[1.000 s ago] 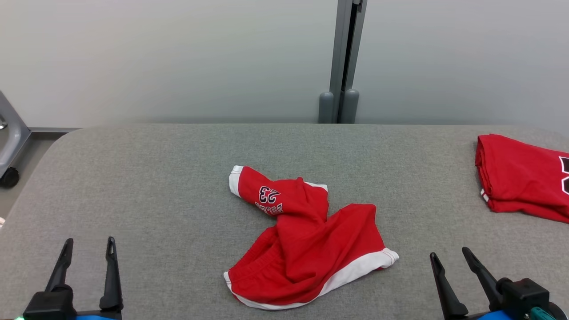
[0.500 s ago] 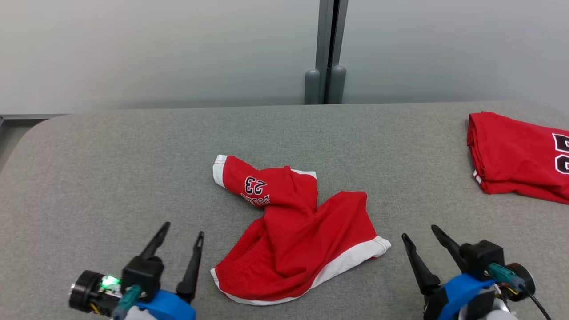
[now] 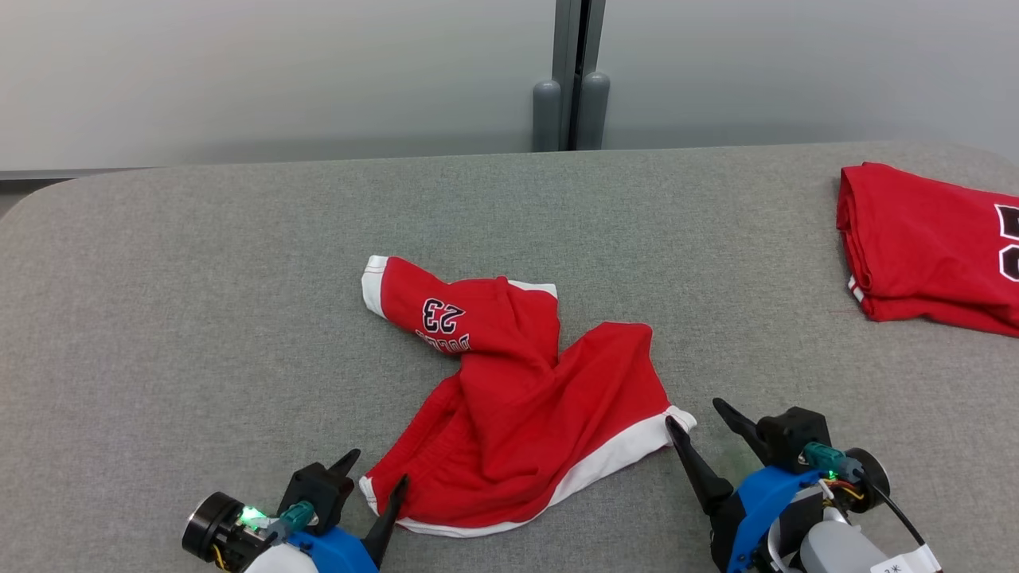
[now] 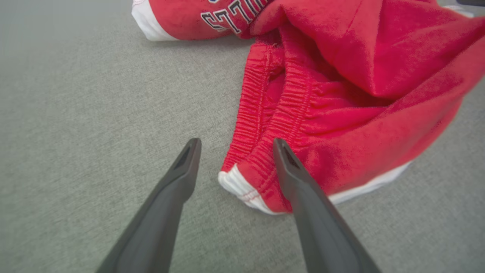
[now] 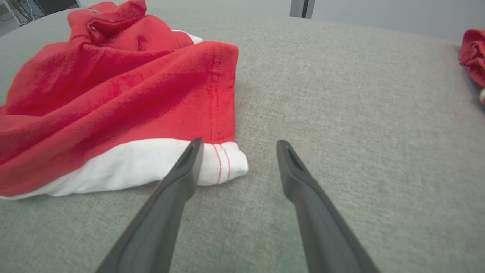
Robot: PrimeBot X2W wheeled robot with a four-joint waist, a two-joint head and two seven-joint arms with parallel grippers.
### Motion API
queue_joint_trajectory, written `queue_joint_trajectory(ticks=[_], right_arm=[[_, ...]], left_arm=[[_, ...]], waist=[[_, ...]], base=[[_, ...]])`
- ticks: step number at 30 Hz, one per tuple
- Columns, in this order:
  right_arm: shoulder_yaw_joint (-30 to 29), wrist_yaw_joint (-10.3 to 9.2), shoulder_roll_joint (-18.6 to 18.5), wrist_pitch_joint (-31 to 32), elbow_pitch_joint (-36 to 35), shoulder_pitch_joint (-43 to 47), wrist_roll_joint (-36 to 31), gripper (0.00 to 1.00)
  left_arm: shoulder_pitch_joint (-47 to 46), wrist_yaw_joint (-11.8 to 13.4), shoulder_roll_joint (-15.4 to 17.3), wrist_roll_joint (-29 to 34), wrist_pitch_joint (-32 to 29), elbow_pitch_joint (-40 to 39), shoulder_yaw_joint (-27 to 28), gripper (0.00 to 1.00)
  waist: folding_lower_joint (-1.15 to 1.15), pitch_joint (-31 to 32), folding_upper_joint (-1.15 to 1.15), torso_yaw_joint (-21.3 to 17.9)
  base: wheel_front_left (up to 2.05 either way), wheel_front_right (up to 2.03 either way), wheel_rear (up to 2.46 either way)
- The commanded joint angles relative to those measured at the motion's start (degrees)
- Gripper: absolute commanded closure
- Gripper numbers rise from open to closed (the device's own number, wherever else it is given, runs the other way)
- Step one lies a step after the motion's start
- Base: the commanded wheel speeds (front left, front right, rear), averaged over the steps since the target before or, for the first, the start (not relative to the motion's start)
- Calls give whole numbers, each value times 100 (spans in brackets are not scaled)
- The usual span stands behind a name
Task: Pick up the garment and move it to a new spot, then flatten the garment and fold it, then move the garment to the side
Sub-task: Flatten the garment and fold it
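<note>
The garment is a pair of red shorts with white trim and a "23" print, lying crumpled in the middle of the grey table. My left gripper stands open at its near-left corner; in the left wrist view the elastic waistband corner lies between the fingers of the left gripper. My right gripper is open at the near-right corner. In the right wrist view the white hem corner sits between the spread fingers of the right gripper. Nothing is gripped.
A folded red jersey lies at the table's far right, also seen as the red jersey in the right wrist view. A grey post stands behind the table against the wall. Bare grey table stretches to the left of the shorts.
Both grippers have moved forward and inward to the near corners of the shorts, staying open. The head camera has tilted down and shifted; the shorts themselves lie as before.
</note>
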State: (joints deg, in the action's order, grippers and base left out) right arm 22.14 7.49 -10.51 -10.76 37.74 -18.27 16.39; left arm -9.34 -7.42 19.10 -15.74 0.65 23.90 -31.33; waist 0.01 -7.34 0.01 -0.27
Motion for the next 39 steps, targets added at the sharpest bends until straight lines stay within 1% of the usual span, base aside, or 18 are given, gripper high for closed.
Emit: queue_joint_trajectory(ticks=[1,6,7,9,10,12,13,14,15,16,19,22,24,25,29,32,34,39], right_arm=[[34,1,-10,-49,62,-88,41,0],[334,1,19,-171,518,-278,259,0],[386,1,28,-193,598,-304,309,0],[493,1,41,-223,753,-346,389,0],[542,1,52,-250,823,-373,434,0],[636,1,56,-270,960,-417,529,0],[685,1,71,-272,1035,-412,586,0],[745,1,92,-290,1079,-413,644,25],[782,2,111,-311,1080,-422,741,75],[820,2,118,-327,1094,-429,831,100],[974,1,63,-387,1066,-459,990,100],[1022,1,35,-425,827,-448,1262,100],[1020,1,-71,-444,601,-484,1355,100],[951,1,-131,-448,297,-565,1479,100],[790,1,-333,-445,-283,-806,1698,100],[787,1,-486,-350,-523,-1323,1859,100],[787,1,-499,-206,-604,-1772,2038,100],[678,2,-494,262,-299,-3242,2423,100]], left_arm=[[-73,-3,15,-41,8,36,-47,0],[-77,-3,54,-281,66,223,-331,0],[-60,-3,33,-359,92,239,-388,4],[-76,-3,56,-408,116,289,-456,29],[-80,-3,37,-481,146,305,-475,34],[-113,-3,23,-532,186,351,-513,53],[-128,-3,7,-568,223,376,-501,71],[-124,-4,-27,-626,260,399,-489,91],[-120,-4,-53,-661,295,426,-486,100],[-127,-4,-78,-695,348,428,-489,100],[-127,-4,-145,-809,514,436,-444,100],[-121,10,-223,-925,718,340,-353,100],[-127,12,-255,-1054,844,197,-250,100],[-206,11,-289,-1207,919,-14,-130,100],[-549,6,-261,-1488,849,-505,79,100],[-1144,4,-123,-1536,635,-789,219,100],[-1609,2,-186,-1771,484,-889,344,100],[-3159,-3,-289,-2289,15,-558,701,100]], waist=[[-1,-5,-1,5],[-1,-29,-1,27],[-1,-27,-1,41],[-1,-22,-1,62],[-1,-20,-1,72],[-1,-13,-1,96],[-1,-9,-1,107],[-1,-3,-1,116],[-1,1,-1,121],[-1,8,-1,127],[-1,44,-1,136],[-1,99,-1,131],[-1,129,-1,124],[-1,153,-1,116],[-1,121,-1,101],[-1,-1,-1,71],[-1,-130,-1,61],[-1,-620,-1,61]], base=[[0,0,0],[0,0,0],[0,0,0],[0,0,0],[0,0,0],[0,0,0],[0,0,0],[0,0,0],[0,0,0],[0,0,0],[0,0,0],[0,0,0],[0,0,0],[0,0,0],[0,0,0],[0,0,0],[0,0,0],[0,0,0]])
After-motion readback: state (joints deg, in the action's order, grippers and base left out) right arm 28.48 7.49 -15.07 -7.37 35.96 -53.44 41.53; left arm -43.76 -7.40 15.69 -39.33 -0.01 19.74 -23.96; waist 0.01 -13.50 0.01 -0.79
